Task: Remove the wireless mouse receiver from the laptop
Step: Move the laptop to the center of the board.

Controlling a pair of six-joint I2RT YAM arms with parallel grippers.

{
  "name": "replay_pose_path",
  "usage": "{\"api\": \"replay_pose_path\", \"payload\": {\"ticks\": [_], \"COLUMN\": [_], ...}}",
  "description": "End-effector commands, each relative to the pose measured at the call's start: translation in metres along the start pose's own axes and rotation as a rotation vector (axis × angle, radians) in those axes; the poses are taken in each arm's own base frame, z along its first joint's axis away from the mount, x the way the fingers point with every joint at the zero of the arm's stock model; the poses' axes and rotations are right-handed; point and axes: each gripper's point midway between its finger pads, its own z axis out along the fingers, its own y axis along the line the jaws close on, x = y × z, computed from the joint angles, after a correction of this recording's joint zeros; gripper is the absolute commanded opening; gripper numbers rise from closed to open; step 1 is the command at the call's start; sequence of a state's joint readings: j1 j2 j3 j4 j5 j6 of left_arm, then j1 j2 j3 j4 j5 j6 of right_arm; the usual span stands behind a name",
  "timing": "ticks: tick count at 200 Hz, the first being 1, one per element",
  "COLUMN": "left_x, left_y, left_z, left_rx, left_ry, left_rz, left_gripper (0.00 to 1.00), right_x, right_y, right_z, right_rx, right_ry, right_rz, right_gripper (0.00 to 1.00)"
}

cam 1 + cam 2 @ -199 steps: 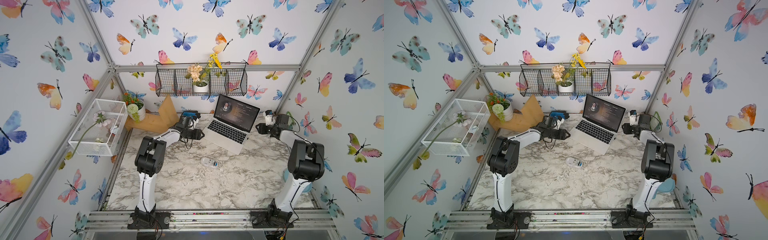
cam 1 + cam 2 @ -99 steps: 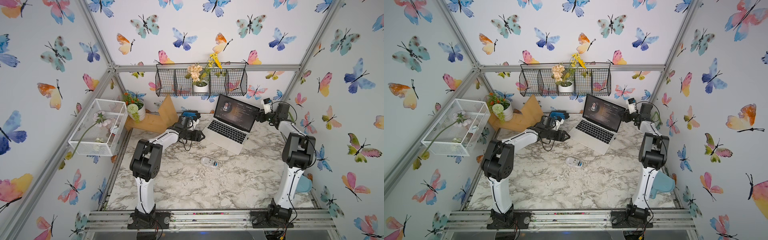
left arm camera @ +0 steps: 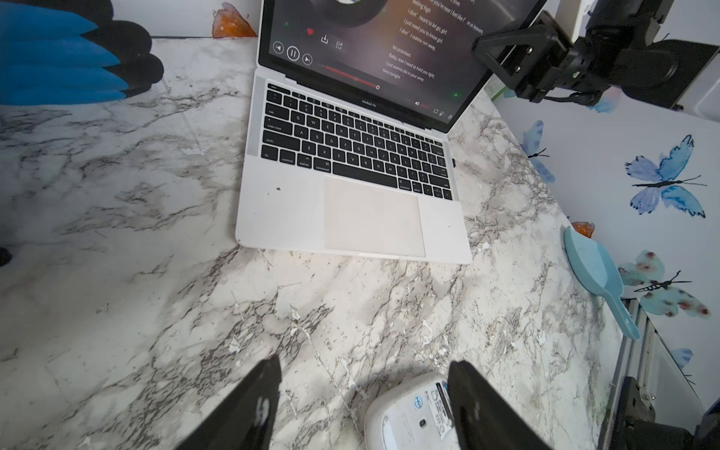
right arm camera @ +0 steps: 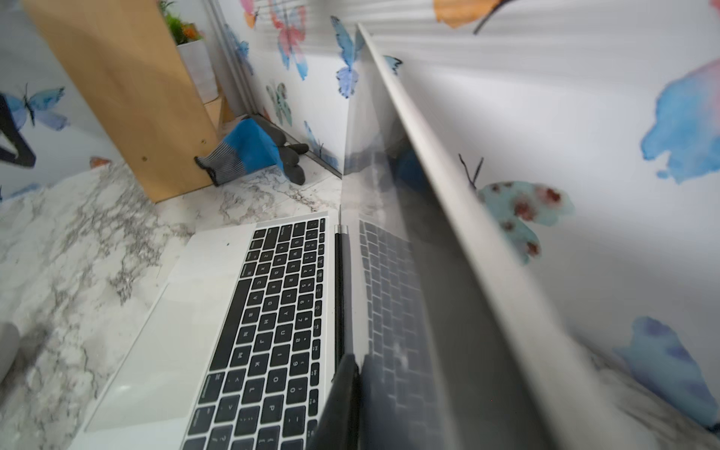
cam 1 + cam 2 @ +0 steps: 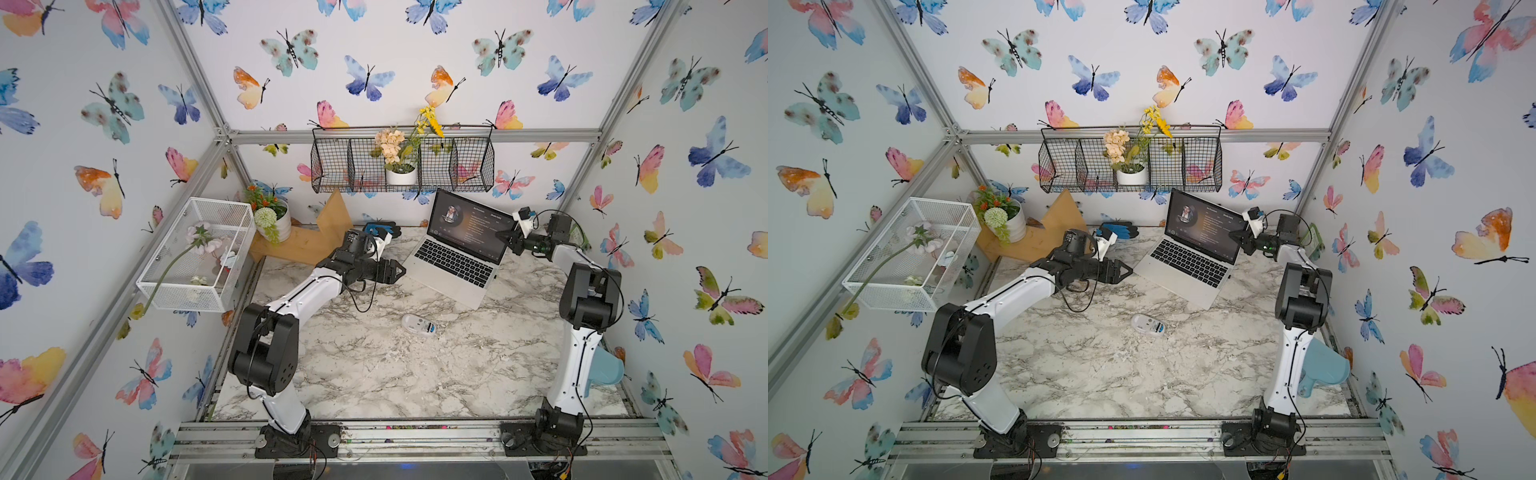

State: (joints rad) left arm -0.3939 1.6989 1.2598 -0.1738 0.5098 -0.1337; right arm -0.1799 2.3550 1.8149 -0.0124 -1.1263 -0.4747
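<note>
**Small stub on the laptop's right side, lid pinched by the far arm**

Nearest, a white mouse (image 5: 418, 324) lies belly-up on the marble table (image 5: 374, 374). Just beyond it the left gripper (image 3: 364, 364) hangs well above the table, slanting down from a bent elbow. Its jaws are spread and empty, aimed toward the laptop (image 5: 453, 266) but apart from it.

The laptop sits open and angled at the back of the table. The receiver (image 3: 453, 161) shows only as a small dark nub jutting from the right side of the base, past the end of the keyboard. It is probably light, stiff and held in by friction, with very little to grip. A fine pinch on its flat faces and a straight outward pull should suit it. The slim laptop may slide, so it needs bracing.

Farthest, the right arm stands tall and its forearm reaches in from the wall side. The right gripper (image 5: 506, 238) looks pressed thin on the outer edge of the lid (image 4: 448, 195). One finger (image 4: 343, 397) lies against the glass and the other is hidden behind.
</note>
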Motion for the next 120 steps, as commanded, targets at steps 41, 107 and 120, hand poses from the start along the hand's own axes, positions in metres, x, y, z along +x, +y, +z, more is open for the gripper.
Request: {"api": "replay_pose_path", "payload": {"ticks": [41,107,120], "left_x": [0.009,0.003,0.003], "left_y": [0.015,0.016,0.018], "left_z": [-0.008,-0.002,0.001], "left_rx": [-0.075,-0.064,-0.069], "left_ry": [0.010,0.016,0.023], "left_rz": [-0.012,0.014,0.017], "left_gripper": [0.74,0.75,0.75], "right_x": [0.002,0.004,0.004], "right_y": [0.059,0.103,0.106], "right_z": [-0.007,0.008,0.013], "right_rx": [-0.173,-0.345,-0.376], "right_ry": [-0.019,-0.016,-0.013], "right_rz": [-0.117,-0.166,-0.163], "right_gripper": [0.03,0.03,0.03]}}
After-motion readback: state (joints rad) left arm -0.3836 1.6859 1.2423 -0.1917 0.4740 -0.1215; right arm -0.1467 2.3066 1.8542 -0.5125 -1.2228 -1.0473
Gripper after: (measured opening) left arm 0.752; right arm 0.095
